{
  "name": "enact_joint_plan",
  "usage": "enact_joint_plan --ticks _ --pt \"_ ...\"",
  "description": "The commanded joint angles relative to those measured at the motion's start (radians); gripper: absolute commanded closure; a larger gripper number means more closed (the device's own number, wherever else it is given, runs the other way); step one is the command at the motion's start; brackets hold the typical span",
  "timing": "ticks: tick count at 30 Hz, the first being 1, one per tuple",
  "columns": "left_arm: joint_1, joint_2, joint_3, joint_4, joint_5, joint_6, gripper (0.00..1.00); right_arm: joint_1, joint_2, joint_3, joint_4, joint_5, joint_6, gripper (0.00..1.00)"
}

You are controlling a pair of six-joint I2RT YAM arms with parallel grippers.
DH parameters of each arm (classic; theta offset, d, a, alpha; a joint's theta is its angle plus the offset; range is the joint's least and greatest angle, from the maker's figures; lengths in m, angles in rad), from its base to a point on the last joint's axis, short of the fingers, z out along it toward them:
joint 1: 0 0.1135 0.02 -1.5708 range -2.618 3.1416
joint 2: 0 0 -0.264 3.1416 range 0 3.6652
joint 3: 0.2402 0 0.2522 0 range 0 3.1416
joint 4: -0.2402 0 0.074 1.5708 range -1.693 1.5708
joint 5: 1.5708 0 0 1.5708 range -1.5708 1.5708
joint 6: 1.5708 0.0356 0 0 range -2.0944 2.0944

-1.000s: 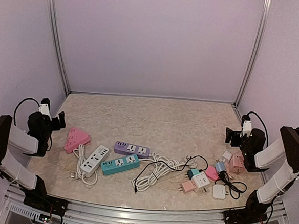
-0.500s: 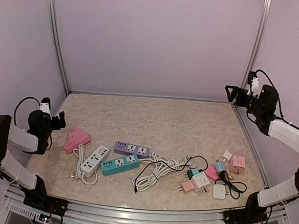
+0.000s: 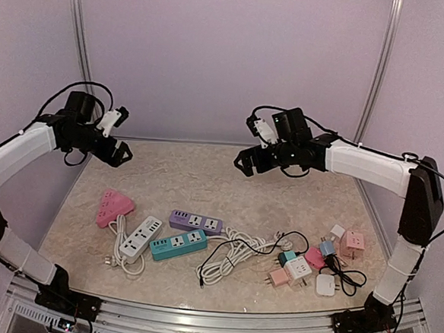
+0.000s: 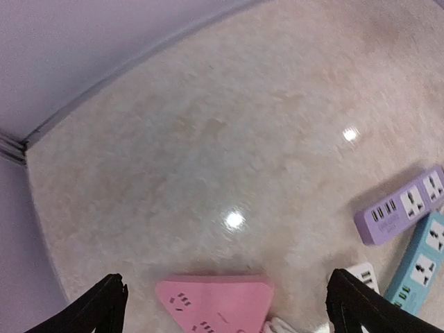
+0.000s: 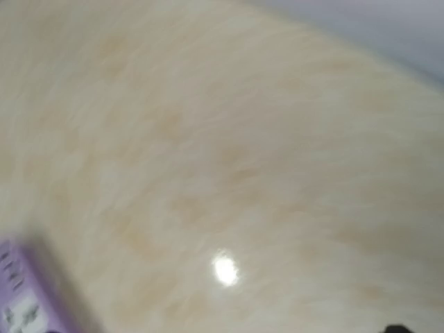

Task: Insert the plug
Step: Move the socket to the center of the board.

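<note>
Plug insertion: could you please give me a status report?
Left gripper open, empty, high at left. Right gripper open, empty, high mid-table. Plugs loose at right, strips left. Nothing blocking.

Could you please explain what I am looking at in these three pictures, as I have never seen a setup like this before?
These are two robot arms fixed at the table's near edge. The wide picture comes from a camera above and behind them. The other two come from cameras on the wrists, and the right wrist one is blurred. The left hand and the right hand both hang open above the table, holding nothing. On it lie a pink triangular power strip, a white strip, a purple strip, a teal strip, a white cable bundle and, at the right, a cluster of small plug adapters.
</note>
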Motion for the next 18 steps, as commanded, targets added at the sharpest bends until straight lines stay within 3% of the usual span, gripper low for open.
enact_joint_plan --ticks 1,5,11,18 --pt "-0.168 -0.037 -0.142 -0.375 0.002 0.179 0.01 0.152 0.231 0.206 -0.326 0.084 -0.194 0.0" --pt "-0.254 -0.062 -0.204 -0.362 0.028 0.191 0.01 0.225 0.384 0.328 -0.401 0.028 -0.277 0.0" --pt "-0.356 -0.033 -0.265 -0.292 0.01 0.205 0.01 0.241 0.484 0.36 -0.389 -0.059 -0.338 0.02" --pt "-0.376 -0.01 -0.329 -0.244 -0.008 0.244 0.01 0.242 0.556 0.379 -0.427 -0.071 -0.379 0.09"
